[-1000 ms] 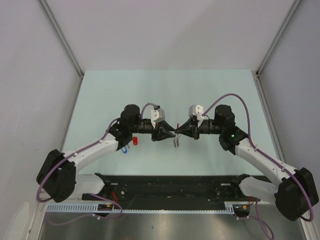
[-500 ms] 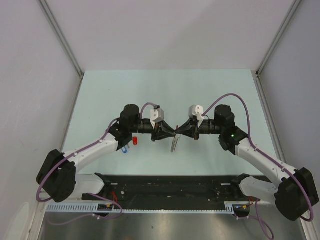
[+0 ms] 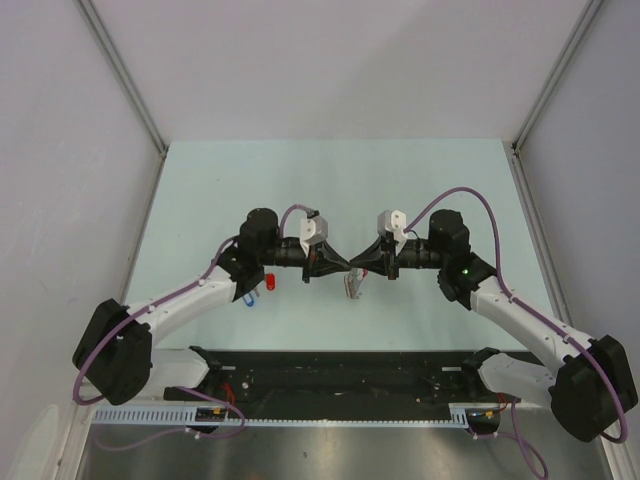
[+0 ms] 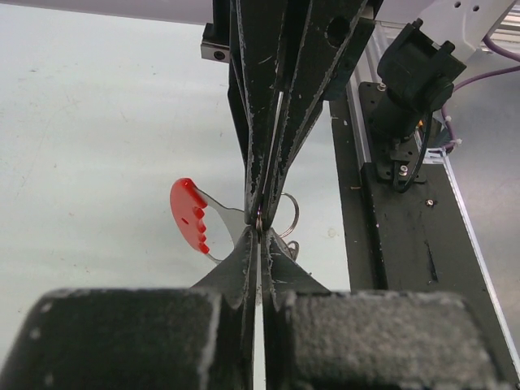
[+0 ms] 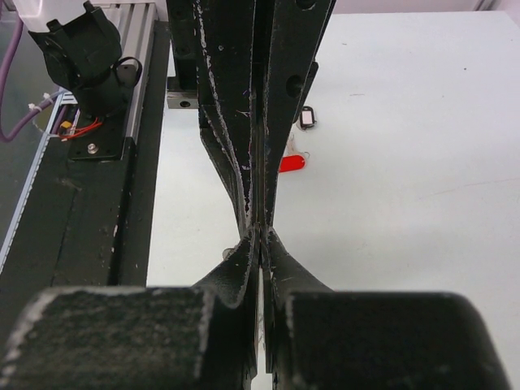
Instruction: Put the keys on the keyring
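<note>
On the pale table [image 3: 200,190], the left pincer [image 3: 341,264] and right pincer [image 3: 360,264] meet tip to tip. Both are clamped on the keyring [image 3: 352,286], which dangles beneath them. A red key [image 3: 270,283] and a blue key [image 3: 247,298] lie beside the left arm [image 3: 190,298].

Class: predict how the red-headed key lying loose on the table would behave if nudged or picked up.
The red-headed key lies flat on the smooth table, so a nudge would probably slide or spin it, not roll it. It looks small and thin, so likely light, yet awkward to pinch from flat.
</note>
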